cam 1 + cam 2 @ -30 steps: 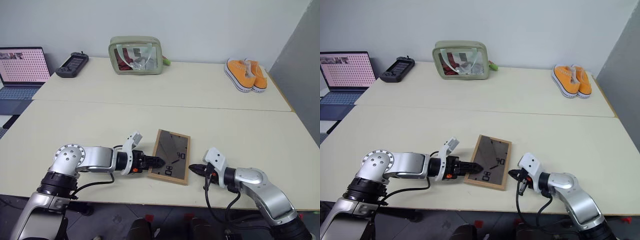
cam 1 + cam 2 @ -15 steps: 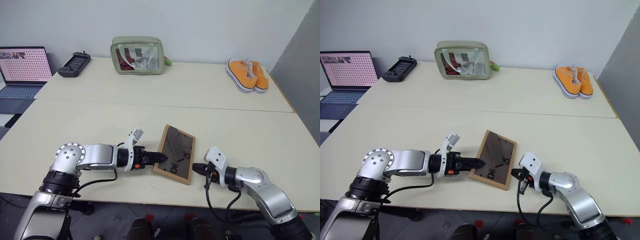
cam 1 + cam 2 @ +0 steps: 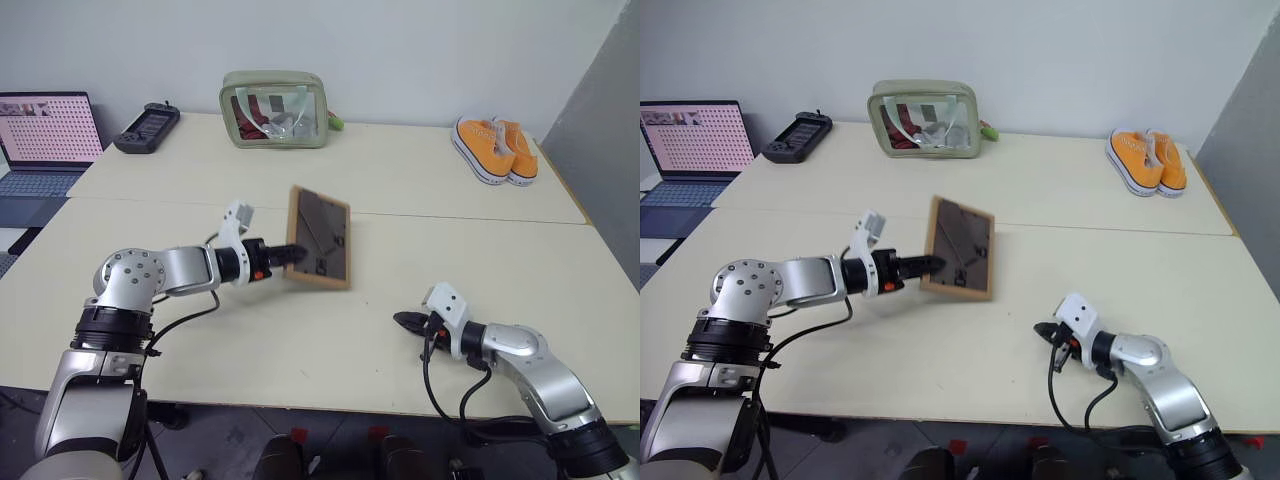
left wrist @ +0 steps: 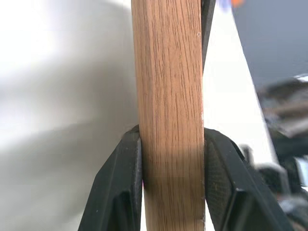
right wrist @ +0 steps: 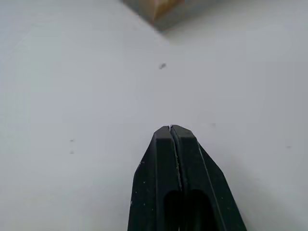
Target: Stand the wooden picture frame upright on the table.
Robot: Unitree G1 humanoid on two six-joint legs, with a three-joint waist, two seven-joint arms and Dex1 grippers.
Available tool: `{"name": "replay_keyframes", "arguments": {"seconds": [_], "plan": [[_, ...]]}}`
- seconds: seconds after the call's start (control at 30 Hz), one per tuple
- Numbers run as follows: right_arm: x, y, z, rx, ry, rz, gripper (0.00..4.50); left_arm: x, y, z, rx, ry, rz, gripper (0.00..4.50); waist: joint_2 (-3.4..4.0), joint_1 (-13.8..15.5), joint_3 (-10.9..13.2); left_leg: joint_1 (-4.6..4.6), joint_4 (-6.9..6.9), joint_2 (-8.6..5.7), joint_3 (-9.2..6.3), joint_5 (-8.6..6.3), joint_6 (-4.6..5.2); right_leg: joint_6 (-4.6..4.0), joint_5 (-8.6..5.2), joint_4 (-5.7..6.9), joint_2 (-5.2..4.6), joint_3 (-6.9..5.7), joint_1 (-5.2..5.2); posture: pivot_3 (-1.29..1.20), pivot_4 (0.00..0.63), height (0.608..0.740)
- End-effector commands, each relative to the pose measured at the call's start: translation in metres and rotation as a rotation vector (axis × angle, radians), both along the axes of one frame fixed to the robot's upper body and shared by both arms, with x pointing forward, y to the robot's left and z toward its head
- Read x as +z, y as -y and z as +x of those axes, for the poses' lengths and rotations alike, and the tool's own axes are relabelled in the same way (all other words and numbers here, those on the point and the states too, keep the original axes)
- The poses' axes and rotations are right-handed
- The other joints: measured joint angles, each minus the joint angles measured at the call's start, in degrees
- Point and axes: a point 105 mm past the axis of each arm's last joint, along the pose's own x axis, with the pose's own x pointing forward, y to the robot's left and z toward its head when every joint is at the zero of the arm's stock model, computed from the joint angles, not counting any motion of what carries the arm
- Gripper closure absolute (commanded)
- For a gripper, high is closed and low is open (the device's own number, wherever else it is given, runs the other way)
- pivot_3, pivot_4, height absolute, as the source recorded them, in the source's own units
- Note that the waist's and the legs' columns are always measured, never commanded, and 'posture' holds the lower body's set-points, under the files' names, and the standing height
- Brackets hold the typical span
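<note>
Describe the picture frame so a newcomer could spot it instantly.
On the near cream table, look just in front of the seam between the two tabletops, left of centre. The wooden picture frame is raised there, its edge clamped in the left end effector. It alone has a light-wood border around a dark back with white marks.

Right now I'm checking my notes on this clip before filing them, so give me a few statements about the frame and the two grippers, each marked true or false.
1. The left gripper is clamped on the edge of the wooden picture frame. True.
2. The frame lies flat on the table. False: it is held up off the top, tilted, dark back facing the camera.
3. The right gripper is shut and holds nothing. True.
4. The right gripper touches the frame. False: it sits low over the table, well apart from the frame.
5. The orange shoes stand beside the frame. False: they sit on the far table.
</note>
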Motion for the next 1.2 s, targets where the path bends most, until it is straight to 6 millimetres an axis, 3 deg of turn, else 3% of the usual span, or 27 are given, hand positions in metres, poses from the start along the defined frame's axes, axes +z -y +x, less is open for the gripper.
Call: {"name": "replay_keyframes", "arguments": {"seconds": [0.03,0.1,0.23,0.37,0.5,0.63,0.97,1.2], "plan": [[0.026,0.027,0.021,-0.116,0.104,-0.003,4.50,0.063,0.008,0.008,-0.034,0.433,0.085,3.20,0.00,0.1,0.0,-0.05,0.00,0.00,0.00,0.00,0.00,0.00,0.00,-0.01,-0.01,0.00,-0.02,0.00,0.150,0.740],[0.044,0.031,0.026,-0.130,0.156,0.010,4.50,0.071,0.011,0.008,-0.036,0.527,0.130,3.20,0.04,0.1,0.1,-0.13,0.00,0.00,0.01,0.00,-0.01,0.00,0.00,-0.02,-0.02,-0.01,-0.08,0.00,0.150,0.740],[0.098,0.030,0.029,-0.120,0.267,0.104,4.50,0.078,0.018,0.004,-0.060,0.675,0.223,3.20,0.08,0.0,0.1,-0.31,-0.01,0.03,0.03,0.00,0.00,-0.01,0.00,-0.01,-0.01,0.00,-0.26,0.00,0.150,0.740],[0.154,0.018,0.025,-0.075,0.371,0.232,4.50,0.080,0.025,-0.005,-0.086,0.733,0.237,3.20,0.11,-0.2,0.1,-0.42,-0.02,0.04,0.03,0.00,0.00,-0.01,0.01,0.02,-0.01,0.01,-0.39,0.00,0.150,0.740],[0.189,-0.006,0.022,-0.035,0.400,0.342,3.76,0.084,0.030,-0.006,-0.091,0.738,0.215,3.20,0.11,-0.1,0.1,-0.49,-0.03,0.06,-0.02,0.00,0.01,-0.02,0.01,0.04,0.00,-0.03,-0.46,0.00,0.150,0.740],[0.195,-0.029,0.023,0.015,0.413,0.351,2.89,0.088,0.040,-0.009,-0.129,0.755,0.201,3.20,0.11,-0.1,0.1,-0.56,0.00,0.04,-0.03,-0.01,0.01,-0.02,0.01,0.04,-0.01,-0.04,-0.49,0.00,0.150,0.740],[0.193,-0.050,0.038,0.061,0.404,0.394,2.89,0.090,0.058,-0.025,-0.226,0.774,0.174,3.20,0.12,-0.1,0.1,-0.79,0.02,0.05,-0.03,0.00,0.01,-0.03,0.02,0.10,-0.01,-0.04,-0.76,0.00,0.150,0.740],[0.189,-0.046,0.056,0.069,0.404,0.377,2.89,0.090,0.066,-0.035,-0.262,0.780,0.161,3.20,0.12,-0.2,0.1,-0.78,0.06,0.05,-0.03,0.01,0.01,-0.03,0.03,0.17,0.00,-0.04,-0.77,0.00,0.150,0.740]]}}
